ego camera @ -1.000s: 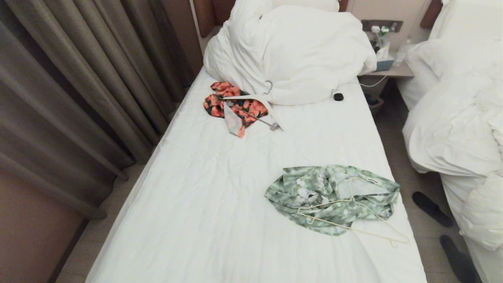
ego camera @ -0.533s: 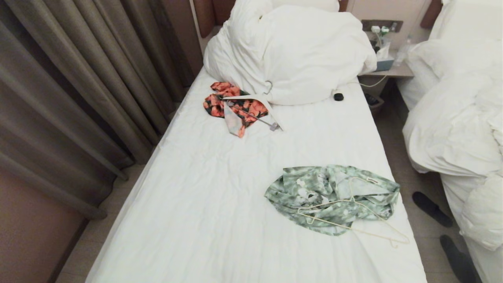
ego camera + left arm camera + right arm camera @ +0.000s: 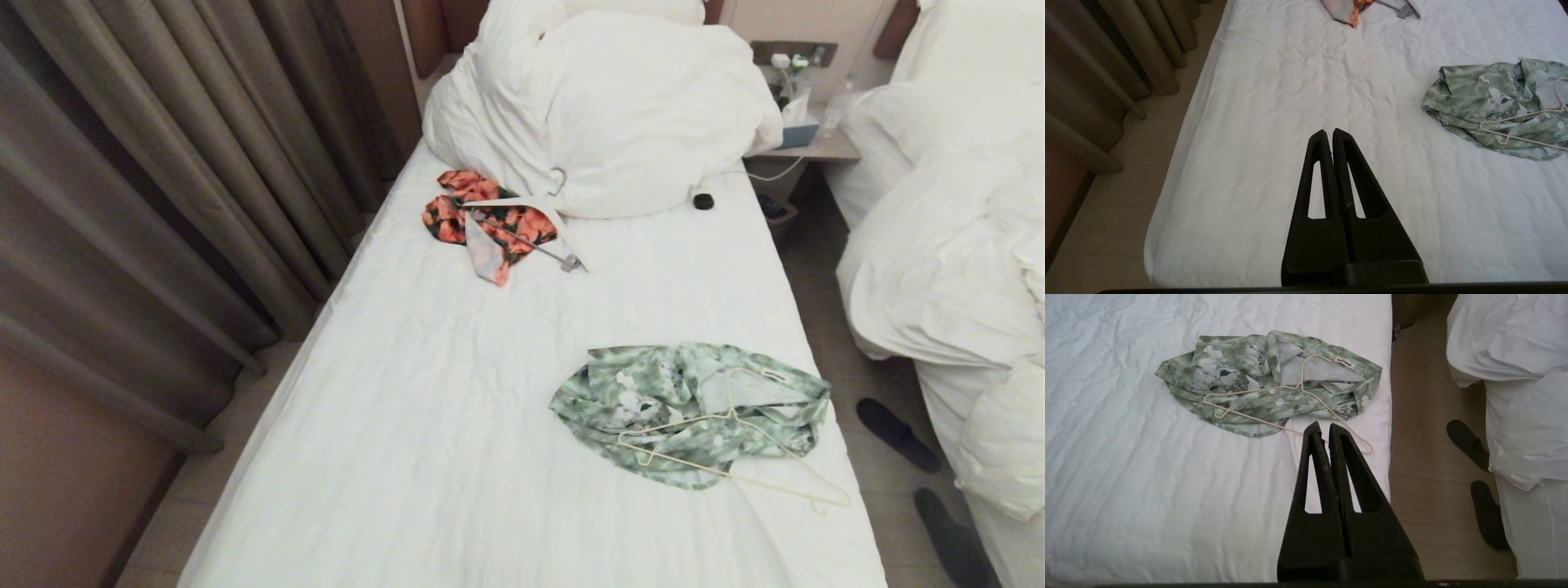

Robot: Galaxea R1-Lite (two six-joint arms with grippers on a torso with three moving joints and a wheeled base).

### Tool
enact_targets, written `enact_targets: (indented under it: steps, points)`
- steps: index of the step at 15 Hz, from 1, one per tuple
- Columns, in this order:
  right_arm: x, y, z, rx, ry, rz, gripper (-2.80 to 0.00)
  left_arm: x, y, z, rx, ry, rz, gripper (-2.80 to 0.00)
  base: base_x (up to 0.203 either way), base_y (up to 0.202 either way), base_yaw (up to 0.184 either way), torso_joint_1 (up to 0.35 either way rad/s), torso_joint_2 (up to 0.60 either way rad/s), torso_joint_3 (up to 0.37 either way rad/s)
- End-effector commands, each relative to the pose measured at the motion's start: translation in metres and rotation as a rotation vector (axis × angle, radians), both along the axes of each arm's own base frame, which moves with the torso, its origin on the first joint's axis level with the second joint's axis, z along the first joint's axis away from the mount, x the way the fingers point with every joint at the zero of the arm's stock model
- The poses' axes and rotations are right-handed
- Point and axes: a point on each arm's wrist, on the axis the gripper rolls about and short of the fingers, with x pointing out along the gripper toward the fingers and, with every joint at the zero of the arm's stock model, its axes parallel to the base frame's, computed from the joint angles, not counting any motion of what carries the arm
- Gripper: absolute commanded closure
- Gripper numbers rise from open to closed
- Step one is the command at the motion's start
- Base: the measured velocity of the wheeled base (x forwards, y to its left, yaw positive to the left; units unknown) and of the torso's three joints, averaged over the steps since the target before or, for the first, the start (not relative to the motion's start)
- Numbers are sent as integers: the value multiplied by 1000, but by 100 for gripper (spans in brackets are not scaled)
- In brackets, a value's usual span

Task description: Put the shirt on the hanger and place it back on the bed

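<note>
Head view: we see the bed (image 3: pixel 457 425) running away from us, with the shirt (image 3: pixel 653 400) crumpled near its right edge and the hanger (image 3: pixel 735 457) lying loose on top of it, one end reaching past the cloth onto the sheet. Farther up lie an orange garment (image 3: pixel 482 216) with a white hanger (image 3: pixel 563 237) across it, both just below the pillows (image 3: pixel 620 114). A small dark object (image 3: pixel 703 200) sits by the pillows. Curtains (image 3: pixel 163 180) hang on the left; a second bed (image 3: pixel 947 269) stands on the right, with dark slippers (image 3: pixel 898 433) on the floor between. Neither arm shows here.

Left wrist view: we find the left pincer (image 3: pixel 1329 132) fully closed and holding nothing, poised above bare sheet, well apart from the shirt (image 3: pixel 1490 102) and hanger (image 3: pixel 1523 126).

Right wrist view: we find the right pincer (image 3: pixel 1321 426) likewise pressed together and empty, hanging over the bed's right edge. Its tips appear near the hanger's (image 3: pixel 1274 404) long end; we cannot tell any contact. The shirt (image 3: pixel 1241 379) lies beyond, collar label up.
</note>
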Motion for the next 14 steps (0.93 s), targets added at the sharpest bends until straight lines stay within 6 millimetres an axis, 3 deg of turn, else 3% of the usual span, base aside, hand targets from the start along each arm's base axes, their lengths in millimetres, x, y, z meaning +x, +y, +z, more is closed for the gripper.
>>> enact_targets:
  steps: [1,14]
  points:
    - [0,0,0,-3,3,2,0,0,0,0,0,5,-1,0,0,0,0,0,0,0]
    - [0,0,0,16,1,-1,0,0,0,0,0,4,-1,0,0,0,0,0,0,0]
